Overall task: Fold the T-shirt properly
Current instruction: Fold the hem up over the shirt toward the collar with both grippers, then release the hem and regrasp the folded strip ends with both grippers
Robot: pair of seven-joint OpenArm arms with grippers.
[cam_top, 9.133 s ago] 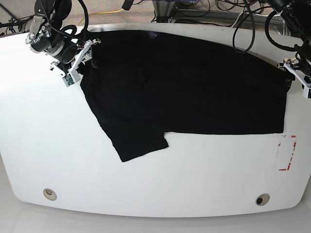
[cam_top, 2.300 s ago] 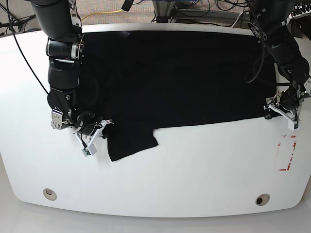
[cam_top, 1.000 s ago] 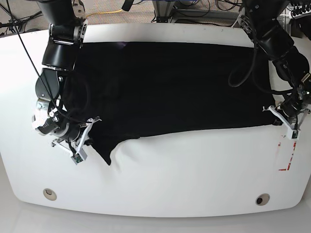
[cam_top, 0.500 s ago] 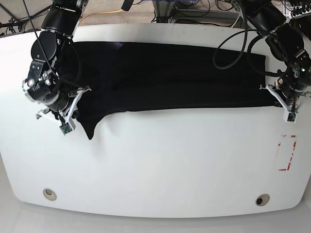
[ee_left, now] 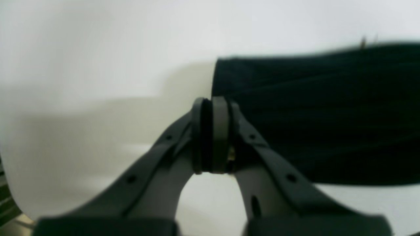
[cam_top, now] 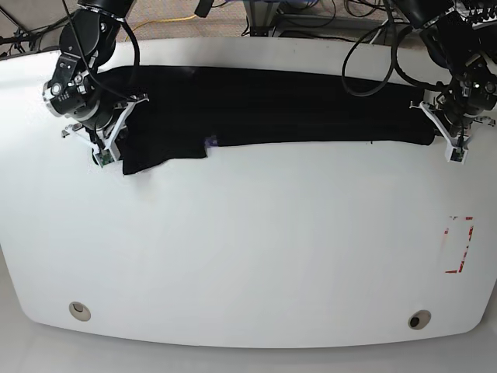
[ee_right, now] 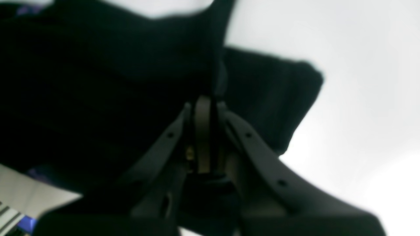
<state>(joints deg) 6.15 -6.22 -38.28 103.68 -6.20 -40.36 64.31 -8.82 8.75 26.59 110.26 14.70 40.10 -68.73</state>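
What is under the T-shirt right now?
The T-shirt lies in a long folded band on the white table, with bare tabletop showing along its near edge. Its lower layers and most of the print are covered. Both grippers, left and right, pinch its ends.

the t-shirt [cam_top: 272, 105] is showing plain black, with only a small purple fleck peeking out at its near edge. the table [cam_top: 256, 256] is showing white, carrying a red-and-white marking [cam_top: 458, 245] near one side.

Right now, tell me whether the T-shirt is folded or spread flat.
Folded lengthwise. The T-shirt lies as a narrow black band along the table's far edge, one sleeve jutting down beside the right gripper.
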